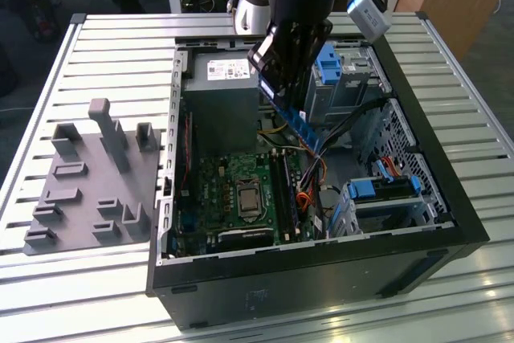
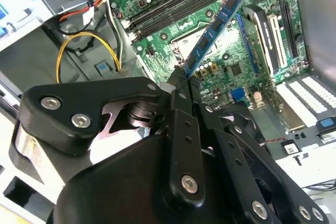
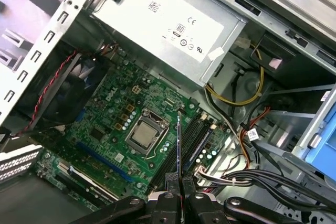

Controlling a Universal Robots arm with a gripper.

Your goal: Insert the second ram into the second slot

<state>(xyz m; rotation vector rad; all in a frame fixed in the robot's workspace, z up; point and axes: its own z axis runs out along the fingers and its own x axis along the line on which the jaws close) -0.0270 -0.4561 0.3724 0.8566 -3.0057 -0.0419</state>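
My gripper (image 1: 279, 90) hangs over the open computer case (image 1: 450, 198), shut on one end of the second ram (image 1: 303, 128), a thin blue stick with dark chips. The stick slants down from the fingertips (image 2: 180, 77) toward the green motherboard (image 1: 217, 190) and is held above it, touching nothing. In the second wrist view the second ram (image 2: 215, 24) reaches out over the board. In the first wrist view it shows edge-on (image 3: 179, 142) above my gripper (image 3: 178, 184). The long dark memory slots (image 3: 193, 139) lie beside the processor socket (image 3: 144, 135). I cannot tell which one is the second slot.
A grey power supply (image 1: 221, 78) fills the case's far left corner. Blue drive-bay latches (image 1: 329, 62) and a drive cage (image 1: 377, 194) stand on the exterior view's right, with loose cables (image 1: 309, 190) near the slots. A grey holder block (image 1: 88, 182) sits on the slatted table at the left.
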